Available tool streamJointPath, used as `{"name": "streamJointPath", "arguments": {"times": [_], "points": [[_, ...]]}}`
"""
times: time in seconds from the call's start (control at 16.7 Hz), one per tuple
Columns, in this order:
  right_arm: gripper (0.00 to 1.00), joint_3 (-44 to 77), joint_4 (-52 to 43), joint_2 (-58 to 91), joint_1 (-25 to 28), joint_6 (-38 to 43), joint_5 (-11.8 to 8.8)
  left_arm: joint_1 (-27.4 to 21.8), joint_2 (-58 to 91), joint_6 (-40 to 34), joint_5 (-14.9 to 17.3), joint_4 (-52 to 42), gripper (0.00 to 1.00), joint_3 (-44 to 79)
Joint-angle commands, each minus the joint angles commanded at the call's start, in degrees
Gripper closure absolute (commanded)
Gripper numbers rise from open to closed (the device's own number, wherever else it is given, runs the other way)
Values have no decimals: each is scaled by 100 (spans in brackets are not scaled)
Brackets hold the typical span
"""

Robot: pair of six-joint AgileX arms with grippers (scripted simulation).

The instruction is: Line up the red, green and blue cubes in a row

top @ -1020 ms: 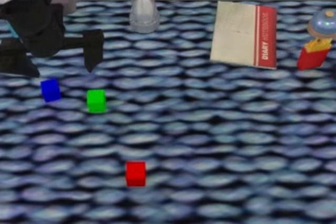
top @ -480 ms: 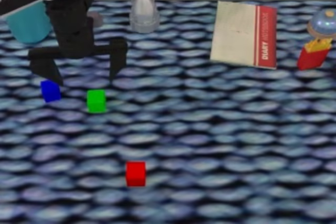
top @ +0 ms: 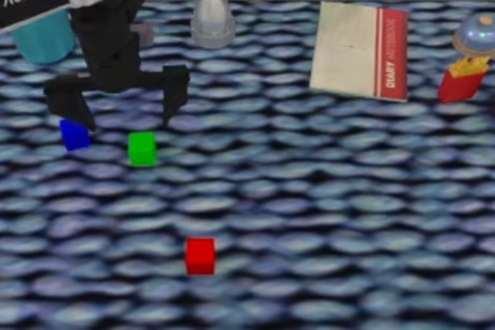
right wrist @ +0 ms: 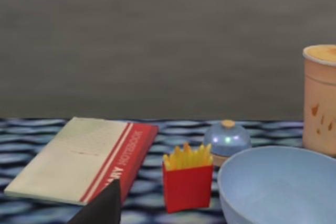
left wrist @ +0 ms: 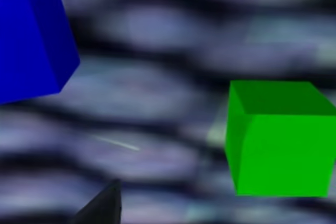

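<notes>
Blue mat [top: 325, 191], green cube [top: 141, 148] below left gripper [top: 120, 102]

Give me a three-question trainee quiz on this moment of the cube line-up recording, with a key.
1. True or false: the left gripper is open above the table, its fingers apart.
2. Which cube lies nearest the top view's bottom edge? A) blue cube B) green cube C) red cube
3. Fill in: the white notebook has a ____ spine.

Key: 1 true, with no cube between its fingers. 2 C. 3 red.
</notes>
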Motion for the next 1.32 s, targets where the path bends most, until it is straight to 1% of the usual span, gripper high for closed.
{"name": "streamJointPath", "arguments": {"times": [0.3,0.42,0.6,1.32], "points": [[0,0,0,0,0,0,0,-7,402,-3,4,1044,0,-590],[0,0,0,0,0,0,0,-9,496,-5,5,1221,0,-709],[0,0,0,0,0,0,0,-10,500,-6,5,1226,0,-713],[0,0,0,0,0,0,0,-10,500,-6,5,1226,90,-713]]}}
